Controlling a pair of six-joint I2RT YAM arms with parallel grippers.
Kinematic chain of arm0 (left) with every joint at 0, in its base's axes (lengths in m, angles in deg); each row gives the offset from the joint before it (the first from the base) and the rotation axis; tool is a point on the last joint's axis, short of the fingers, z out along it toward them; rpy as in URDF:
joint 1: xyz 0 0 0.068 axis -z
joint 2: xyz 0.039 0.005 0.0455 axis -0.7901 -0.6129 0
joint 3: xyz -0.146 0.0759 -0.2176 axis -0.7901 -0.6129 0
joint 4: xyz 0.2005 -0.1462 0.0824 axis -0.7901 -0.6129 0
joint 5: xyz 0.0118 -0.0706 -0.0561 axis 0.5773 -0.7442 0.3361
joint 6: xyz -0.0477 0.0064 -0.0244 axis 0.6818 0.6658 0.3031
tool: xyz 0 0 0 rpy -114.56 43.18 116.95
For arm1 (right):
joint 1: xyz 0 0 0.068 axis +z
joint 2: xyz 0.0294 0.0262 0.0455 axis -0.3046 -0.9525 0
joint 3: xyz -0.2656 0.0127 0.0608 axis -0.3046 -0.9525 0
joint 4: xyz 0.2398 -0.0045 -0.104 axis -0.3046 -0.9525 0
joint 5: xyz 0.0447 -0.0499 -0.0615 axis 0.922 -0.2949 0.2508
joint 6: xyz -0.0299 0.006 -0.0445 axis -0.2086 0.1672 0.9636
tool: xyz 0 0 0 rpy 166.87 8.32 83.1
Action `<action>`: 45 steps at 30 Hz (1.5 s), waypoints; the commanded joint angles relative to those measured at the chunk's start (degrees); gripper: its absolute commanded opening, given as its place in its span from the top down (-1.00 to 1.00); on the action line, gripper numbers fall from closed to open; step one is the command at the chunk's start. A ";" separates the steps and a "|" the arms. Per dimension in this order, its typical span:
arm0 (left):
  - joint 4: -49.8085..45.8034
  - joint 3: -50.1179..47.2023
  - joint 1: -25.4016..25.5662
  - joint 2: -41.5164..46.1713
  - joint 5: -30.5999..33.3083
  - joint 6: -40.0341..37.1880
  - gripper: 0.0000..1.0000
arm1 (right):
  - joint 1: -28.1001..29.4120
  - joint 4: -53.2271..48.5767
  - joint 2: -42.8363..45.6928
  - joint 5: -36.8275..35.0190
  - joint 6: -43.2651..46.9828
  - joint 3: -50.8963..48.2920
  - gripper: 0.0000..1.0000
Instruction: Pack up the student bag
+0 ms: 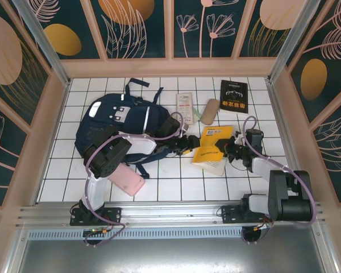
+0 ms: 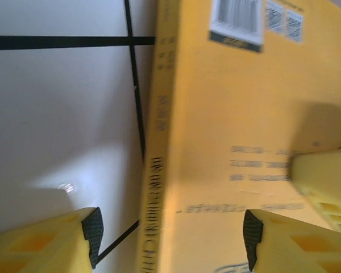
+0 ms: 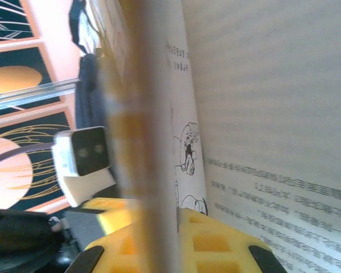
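Note:
The student bag (image 1: 122, 116) is a navy backpack lying at the back left of the tiled table. A yellow book (image 1: 213, 149) lies in the middle, its cover raised off the white pages (image 1: 217, 166). My right gripper (image 1: 230, 151) is shut on the edge of that cover (image 3: 148, 142), with printed pages (image 3: 261, 114) beside it. My left gripper (image 1: 187, 149) is open at the book's left side. Its fingertips (image 2: 92, 233) straddle the book's spine (image 2: 159, 170), one over the tile and one over the cover, with no squeeze visible. The right gripper's finger (image 2: 324, 182) rests on the cover.
A pink pouch (image 1: 127, 179) lies near the front left beside the left arm. A black book (image 1: 233, 95), a white flat pack (image 1: 185, 108) and a tan case (image 1: 210, 111) lie at the back. Framed walls enclose the table (image 1: 159, 182).

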State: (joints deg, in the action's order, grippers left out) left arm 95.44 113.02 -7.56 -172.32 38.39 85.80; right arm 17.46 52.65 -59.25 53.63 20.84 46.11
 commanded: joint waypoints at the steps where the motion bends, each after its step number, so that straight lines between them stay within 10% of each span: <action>1: 4.36 -2.09 -0.83 0.40 -2.51 3.66 -0.36 | -0.34 3.50 2.01 4.06 -2.65 2.32 1.00; 9: 33.17 -6.05 -0.74 -4.13 -11.02 21.81 -0.36 | -0.34 8.11 2.18 4.77 -5.48 -0.17 1.00; 18: 40.71 -5.94 0.04 -7.54 -12.10 27.89 -0.26 | -0.33 10.64 2.44 4.34 -6.28 -2.02 1.00; 29: 41.21 -5.83 0.10 -6.84 -11.04 26.73 0.70 | -0.35 1.72 3.61 -0.69 1.85 -3.13 0.98; 37: 21.14 -1.52 -0.58 0.00 -9.10 11.38 0.91 | -0.38 -16.65 13.12 -13.49 11.37 0.69 -0.32; 45: -1.13 4.84 -2.26 9.91 -4.51 -4.33 1.00 | -0.30 -29.24 21.45 -26.86 15.37 5.84 -0.48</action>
State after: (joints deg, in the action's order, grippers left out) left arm 102.30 114.35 -8.78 -168.25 31.76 90.32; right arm 17.03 30.62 -39.56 34.05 32.53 49.19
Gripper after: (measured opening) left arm 0.170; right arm 0.734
